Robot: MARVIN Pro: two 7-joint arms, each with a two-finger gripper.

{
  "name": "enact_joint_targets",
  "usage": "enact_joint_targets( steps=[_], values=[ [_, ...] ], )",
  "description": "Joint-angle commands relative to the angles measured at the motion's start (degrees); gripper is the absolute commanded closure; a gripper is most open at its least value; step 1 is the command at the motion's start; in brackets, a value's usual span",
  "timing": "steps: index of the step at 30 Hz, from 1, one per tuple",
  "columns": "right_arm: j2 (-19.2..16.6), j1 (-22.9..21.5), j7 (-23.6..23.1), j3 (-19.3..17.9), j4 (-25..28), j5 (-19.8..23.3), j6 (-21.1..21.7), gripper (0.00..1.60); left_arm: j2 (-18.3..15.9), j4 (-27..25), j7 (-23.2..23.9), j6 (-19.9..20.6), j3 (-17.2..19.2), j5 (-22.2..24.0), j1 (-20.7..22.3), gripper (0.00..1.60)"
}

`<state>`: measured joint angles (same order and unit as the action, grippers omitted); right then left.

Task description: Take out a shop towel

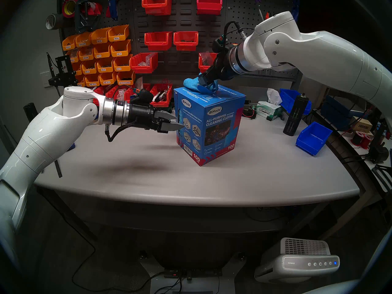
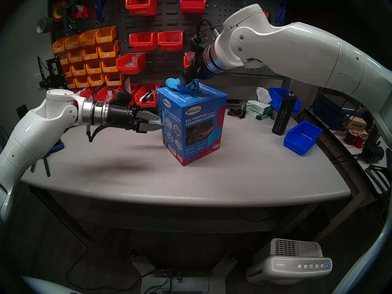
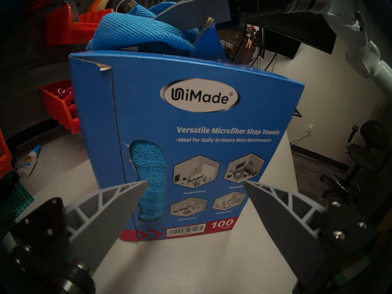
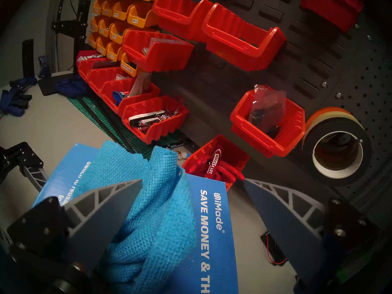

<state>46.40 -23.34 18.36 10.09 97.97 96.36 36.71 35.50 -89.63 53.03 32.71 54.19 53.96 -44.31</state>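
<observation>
One shop towel [image 1: 192,84] bunches out of the carton [image 1: 214,126] top, mid-tabletop [image 1: 148,181], not yet pulled free. Head views: right gripper [image 1: 204,81] poised at it. Left wrist: left gripper [image 3: 196,182] gapes wide facing the carton's side. Right wrist: fingers [image 4: 118,193] spread, straddling the cloth, nothing pinched.

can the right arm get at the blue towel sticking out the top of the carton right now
Probably yes. The right tool is open and right over the bunched shop towel on top of the blue carton; one finger already lies against the cloth, and nothing blocks it.
</observation>
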Motion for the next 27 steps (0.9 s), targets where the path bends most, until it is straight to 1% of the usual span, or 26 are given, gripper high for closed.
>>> enact_joint_targets(
  steps=[1,4,5,6,7,8,9,10,12,13,22,27],
  values=[
    [-0.1,-1.6,0.3,-1.7,0.2,0.1,-0.8,0.0,-0.1,-0.2,-0.1,-0.2,1.4,0.5,1.6,0.0],
    [-0.1,-1.6,0.4,-1.7,0.2,0.1,-0.9,0.0,-0.1,-0.2,-0.1,-0.2,1.4,0.5,1.6,0.0],
    [-0.2,-1.6,0.3,-1.7,0.2,0.1,-0.9,0.09,-0.1,-0.2,-0.1,-0.2,1.4,0.5,1.6,0.0],
    [-0.2,-1.6,0.3,-1.7,0.3,0.0,-1.0,0.43,-0.1,-0.2,-0.1,-0.2,1.4,0.5,1.6,0.0],
    [-0.2,-1.7,0.2,-1.7,0.3,0.0,-1.0,1.05,-0.1,-0.2,-0.1,-0.2,1.4,0.5,1.6,0.0],
    [-0.2,-1.7,0.2,-1.7,0.3,-0.1,-1.0,1.42,-0.1,-0.2,-0.1,-0.2,1.4,0.5,1.6,0.0],
    [-0.1,-1.7,0.1,-1.7,0.2,-0.1,-1.1,1.56,-0.1,-0.2,-0.1,-0.2,1.4,0.5,1.6,0.0],
    [0.0,-1.7,0.1,-1.7,0.1,-0.3,-1.2,1.53,-0.1,-0.2,-0.1,-0.2,1.4,0.5,1.6,0.0],
    [0.0,-1.7,0.0,-1.7,0.0,-0.4,-1.3,1.53,-0.1,-0.2,-0.1,-0.2,1.4,0.5,1.6,0.0],
    [0.1,-1.7,-0.1,-1.7,-0.2,-0.5,-1.4,1.6,-0.1,-0.2,-0.1,-0.2,1.4,0.5,1.6,0.0],
    [0.0,-1.8,-0.7,-1.5,-0.4,-1.3,-2.0,1.6,-0.1,-0.2,-0.1,-0.2,1.4,0.5,1.6,0.0],
    [0.4,-2.1,-1.9,-1.3,-0.5,-3.7,-3.3,1.6,-0.1,-0.2,-0.1,-0.2,1.4,0.5,1.6,0.0]
  ],
)
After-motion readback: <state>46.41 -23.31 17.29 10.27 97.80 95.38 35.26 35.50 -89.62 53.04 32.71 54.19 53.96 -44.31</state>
